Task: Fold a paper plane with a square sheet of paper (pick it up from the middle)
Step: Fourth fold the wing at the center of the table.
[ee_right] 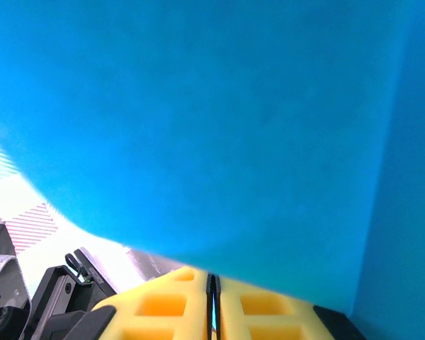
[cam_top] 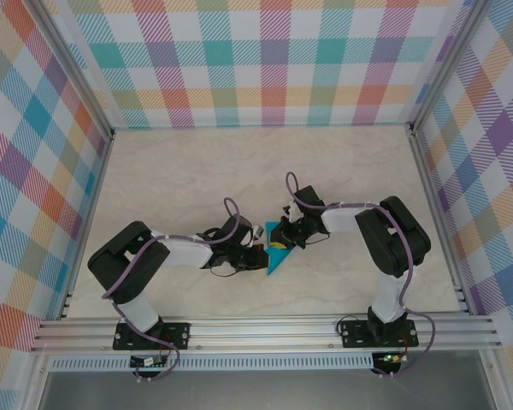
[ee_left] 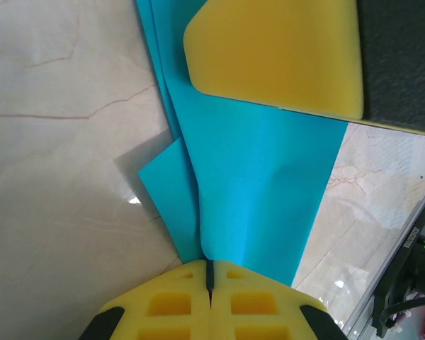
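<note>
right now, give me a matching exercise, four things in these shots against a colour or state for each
Things:
1. paper plane
2. table
3. back wall
4. left gripper

Colour or state:
a. yellow fingers, shut on the paper
b. checked in many colours
c. teal-blue, folded to a point
d. pale, marbled

Pairs: 1-c, 2-d, 3-b, 4-a

Plaid walls [cam_top: 256,60], marble tabletop [cam_top: 197,171]
</note>
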`<state>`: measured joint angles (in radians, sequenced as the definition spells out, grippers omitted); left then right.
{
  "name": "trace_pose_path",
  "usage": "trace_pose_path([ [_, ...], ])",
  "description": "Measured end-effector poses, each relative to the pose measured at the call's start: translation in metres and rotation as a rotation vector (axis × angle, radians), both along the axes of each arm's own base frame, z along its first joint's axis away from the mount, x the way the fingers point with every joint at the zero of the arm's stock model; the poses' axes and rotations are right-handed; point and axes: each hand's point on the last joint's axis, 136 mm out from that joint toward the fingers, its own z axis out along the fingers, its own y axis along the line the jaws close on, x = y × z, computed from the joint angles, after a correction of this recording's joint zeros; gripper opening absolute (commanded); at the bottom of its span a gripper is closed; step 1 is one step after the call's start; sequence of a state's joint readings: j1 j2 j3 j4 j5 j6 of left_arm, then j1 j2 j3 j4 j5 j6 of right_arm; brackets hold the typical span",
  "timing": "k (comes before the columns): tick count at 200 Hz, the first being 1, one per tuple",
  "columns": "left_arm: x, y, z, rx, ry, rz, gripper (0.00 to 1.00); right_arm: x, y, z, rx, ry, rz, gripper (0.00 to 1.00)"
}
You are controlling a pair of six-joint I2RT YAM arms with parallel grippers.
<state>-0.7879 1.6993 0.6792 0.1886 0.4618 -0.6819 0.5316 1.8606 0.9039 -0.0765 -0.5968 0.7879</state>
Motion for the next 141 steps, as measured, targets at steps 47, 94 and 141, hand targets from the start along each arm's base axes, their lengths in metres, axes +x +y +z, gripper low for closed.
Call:
trace_pose_path([
  [47,-0.001,-0.003,0.003,0.008,-0.024,-0.001,0.21,-0.001,0.000,0.000,0.003,-0.014,0.010,0.11],
  [94,-0.017,0.000,0.027,0.012,-0.051,-0.011,0.22,-0.002,-0.002,0.000,0.002,-0.020,0.012,0.10],
  [141,-0.010,0.010,0.042,0.009,-0.085,0.079,0.08,-0.004,-0.003,0.000,0.002,-0.020,0.014,0.10],
])
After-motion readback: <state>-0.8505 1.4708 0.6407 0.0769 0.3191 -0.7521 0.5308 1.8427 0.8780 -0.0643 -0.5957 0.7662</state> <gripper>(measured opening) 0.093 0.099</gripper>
